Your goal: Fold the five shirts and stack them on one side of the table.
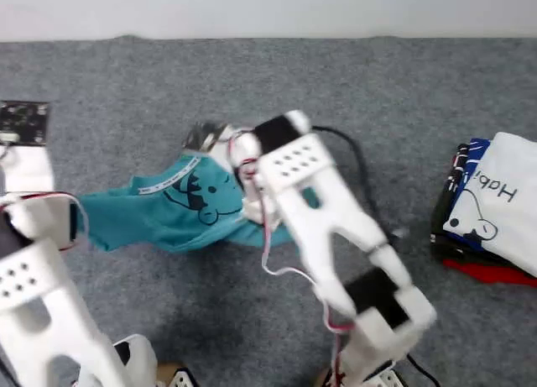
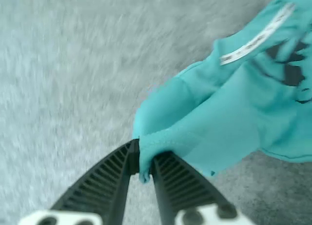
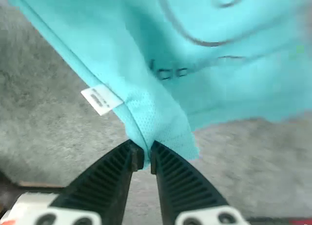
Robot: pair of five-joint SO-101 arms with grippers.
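My left tool (image 2: 142, 161) and right tool (image 3: 143, 156) are both clamped on the teal shirt (image 1: 168, 215), which is stretched between them over the tabletop (image 1: 394, 93). Folded stack (image 1: 495, 211) at right.

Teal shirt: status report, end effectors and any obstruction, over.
Left end effector shut on the teal printed fabric shirt; right end effector shut on its hem. Shirt stretched between them. Multicoloured stack of folded shirts sits apart, not obstructing.
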